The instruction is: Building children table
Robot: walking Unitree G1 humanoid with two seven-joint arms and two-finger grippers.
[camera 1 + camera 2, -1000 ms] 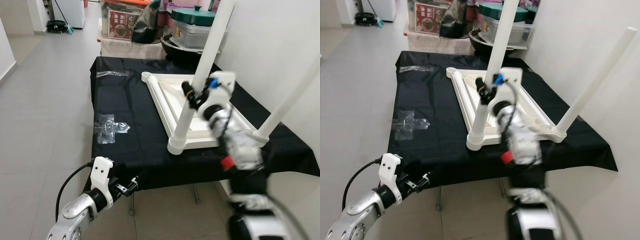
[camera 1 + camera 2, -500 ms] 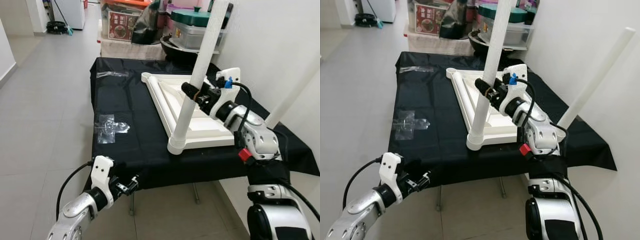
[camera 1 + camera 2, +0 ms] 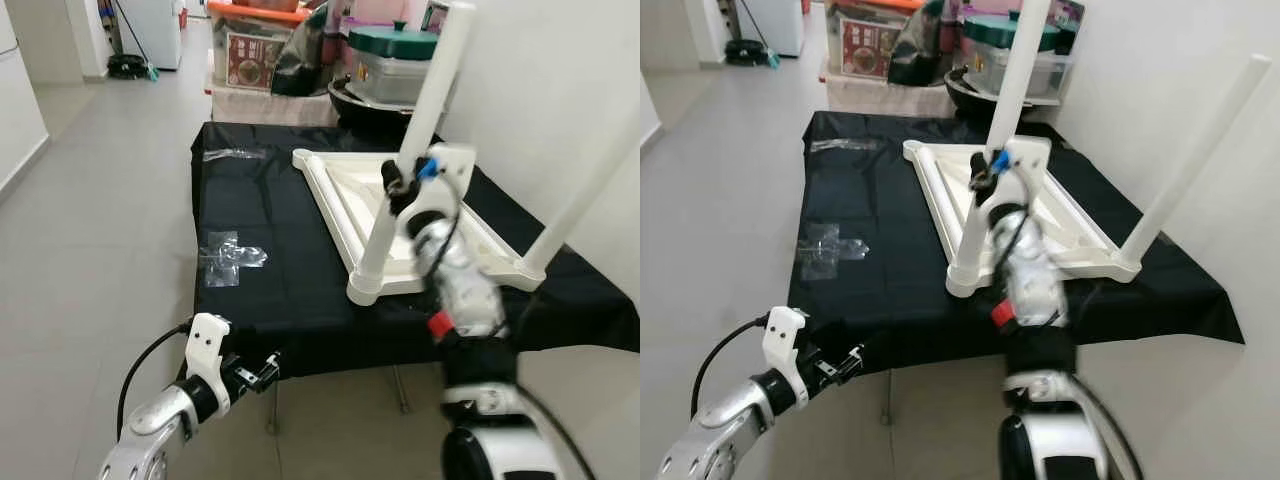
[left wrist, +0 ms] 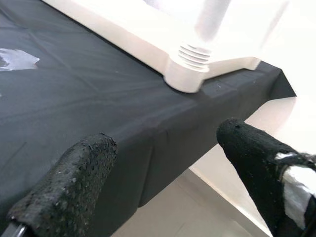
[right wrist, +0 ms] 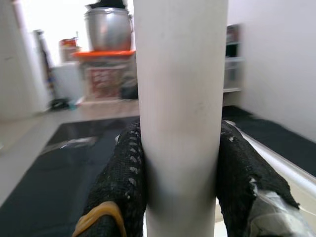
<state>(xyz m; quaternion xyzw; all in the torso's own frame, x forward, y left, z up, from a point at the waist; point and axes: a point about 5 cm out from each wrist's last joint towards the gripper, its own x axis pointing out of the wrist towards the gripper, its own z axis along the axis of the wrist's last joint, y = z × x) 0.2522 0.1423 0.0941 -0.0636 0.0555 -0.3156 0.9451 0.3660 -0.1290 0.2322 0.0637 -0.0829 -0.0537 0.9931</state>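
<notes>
White upturned tabletop (image 3: pixel 440 235) lies on black-draped table (image 3: pixel 260 290). My right gripper (image 3: pixel 393 183) clamps near-corner leg (image 3: pixel 415 150), part-way up; fingers (image 5: pixel 123 182) press both sides of tube. Leg stands upright in corner socket, seemingly threaded in. My left gripper (image 3: pixel 262 366) hangs low off table's front edge, fingers (image 4: pixel 69 182) spread wide, holding nothing. Second leg (image 3: pixel 1195 160) rises at tabletop's near-right corner.
</notes>
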